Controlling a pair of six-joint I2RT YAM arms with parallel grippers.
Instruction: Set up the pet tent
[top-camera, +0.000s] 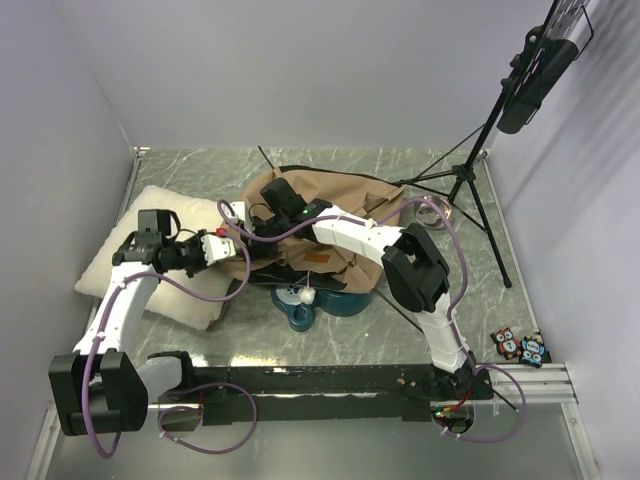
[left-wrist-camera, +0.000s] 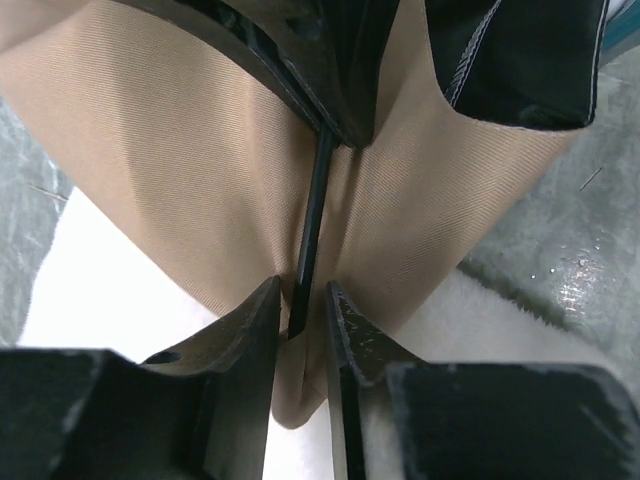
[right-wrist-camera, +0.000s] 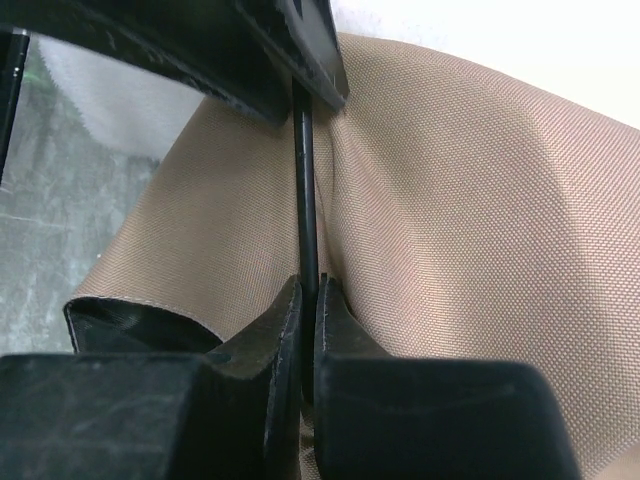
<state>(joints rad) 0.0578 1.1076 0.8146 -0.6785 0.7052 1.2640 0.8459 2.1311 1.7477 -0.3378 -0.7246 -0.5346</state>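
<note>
The pet tent (top-camera: 335, 205) lies collapsed in the middle of the table: tan fabric with a brown label patch (top-camera: 317, 259) and a thin dark pole sticking out at the back (top-camera: 266, 158). My left gripper (top-camera: 226, 246) is at the tent's left edge, slightly open around a fold of tan fabric (left-wrist-camera: 200, 170) with the end of a dark pole (left-wrist-camera: 313, 210) between its fingers (left-wrist-camera: 258, 320). My right gripper (top-camera: 250, 216) is just behind it, shut on the same kind of thin pole (right-wrist-camera: 305, 180), with tan fabric (right-wrist-camera: 460, 200) beside it. A white pompom (top-camera: 294, 296) lies at the tent's front.
A cream-white pillow (top-camera: 135, 262) lies under the left arm. A teal object (top-camera: 330, 303) sits under the tent's front edge. A metal bowl (top-camera: 428, 213) and a black tripod (top-camera: 470, 175) stand at the right. Small owl toys (top-camera: 520, 347) lie at the front right.
</note>
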